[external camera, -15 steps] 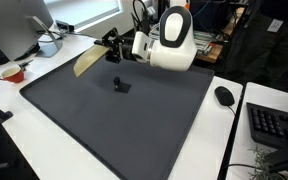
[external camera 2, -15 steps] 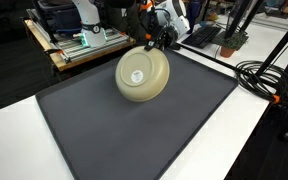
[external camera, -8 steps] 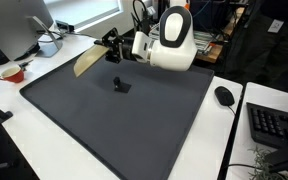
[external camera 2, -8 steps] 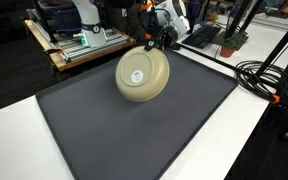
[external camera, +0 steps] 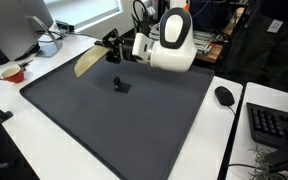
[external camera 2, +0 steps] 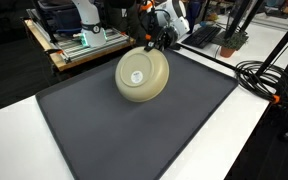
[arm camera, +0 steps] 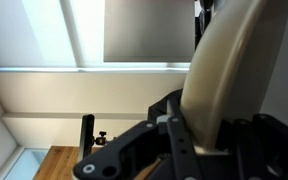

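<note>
Surface: dark mat point(external camera: 114, 125), small black object point(external camera: 120, 85) on it.
End effector point(external camera: 110, 45): pinching beige bowl point(external camera 2: 142, 75) by its rim, tipped sideways.

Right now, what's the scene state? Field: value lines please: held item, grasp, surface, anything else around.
held: beige bowl, tipped on edge, base facing the camera in an exterior view
grasp: Robotiq gripper shut on the beige bowl's rim
surface: dark grey mat
on mat: small black object, apart from the beige bowl
beside mat: computer mouse, keyboard, red cup
</note>
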